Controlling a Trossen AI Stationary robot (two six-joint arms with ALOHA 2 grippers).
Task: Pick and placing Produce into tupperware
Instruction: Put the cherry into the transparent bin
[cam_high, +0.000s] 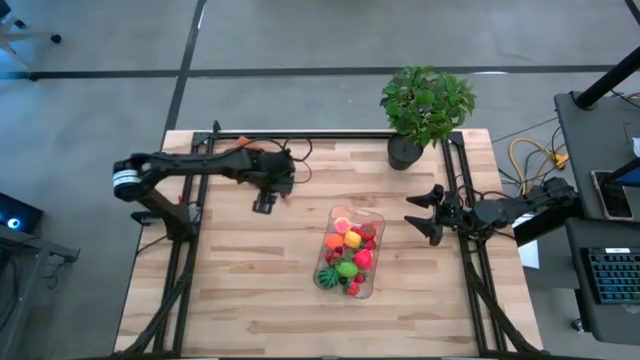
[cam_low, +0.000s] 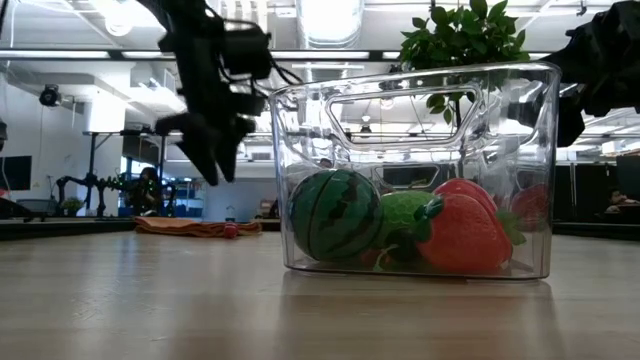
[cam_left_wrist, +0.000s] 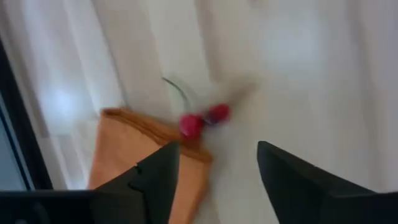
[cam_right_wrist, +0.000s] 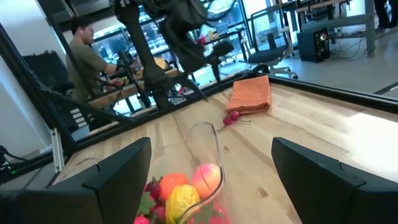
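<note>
The clear tupperware (cam_high: 352, 251) stands on the table's middle, holding several toy fruits: a watermelon (cam_low: 335, 213), a strawberry (cam_low: 465, 232), orange and yellow pieces (cam_right_wrist: 180, 193). A pair of red cherries (cam_left_wrist: 202, 121) lies on the wood against a corner of the flat orange pad (cam_left_wrist: 140, 158), toward the far left. My left gripper (cam_left_wrist: 217, 149) hangs open above the cherries and touches nothing; it also shows in the high view (cam_high: 265, 203). My right gripper (cam_high: 428, 215) is open, level, right of the tupperware and pointing at it.
A potted leafy plant (cam_high: 425, 108) stands at the table's far edge, right of centre. The orange pad (cam_right_wrist: 252, 94) lies near the far left, partly under my left arm. Bare wood spreads along the near side. A person (cam_right_wrist: 87, 62) works beyond the table.
</note>
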